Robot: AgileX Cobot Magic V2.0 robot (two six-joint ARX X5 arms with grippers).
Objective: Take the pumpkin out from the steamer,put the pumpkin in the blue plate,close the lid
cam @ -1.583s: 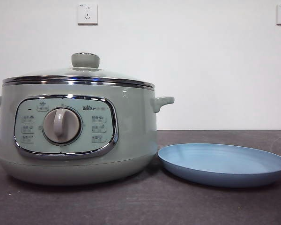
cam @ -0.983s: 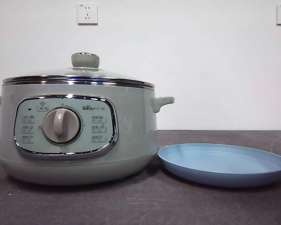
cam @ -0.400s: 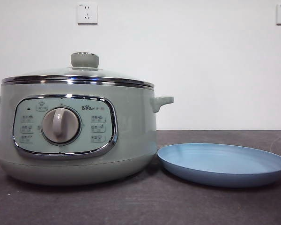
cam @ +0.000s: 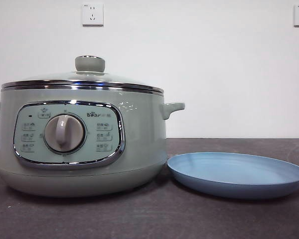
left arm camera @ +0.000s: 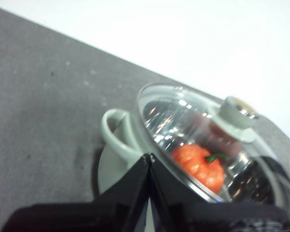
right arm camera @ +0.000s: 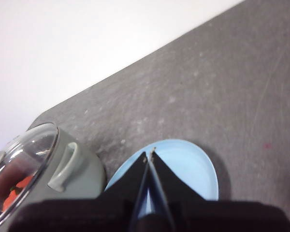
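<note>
Nothing is done yet: lid (cam: 84, 79) covers steamer (cam: 84, 144) near the surface's left edge, pumpkin (left arm camera: 199, 165) inside, blue plate (cam: 236, 174) bare; all 3 steps remain. Left end effector (left arm camera: 149, 158) and right end effector (right arm camera: 149, 155) hover pinched together, holding nothing.

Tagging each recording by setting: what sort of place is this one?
Probably a lab tabletop staged as a kitchen: a steamer and blue plate sit on a dark grey table before a bare white wall with sockets.
</note>
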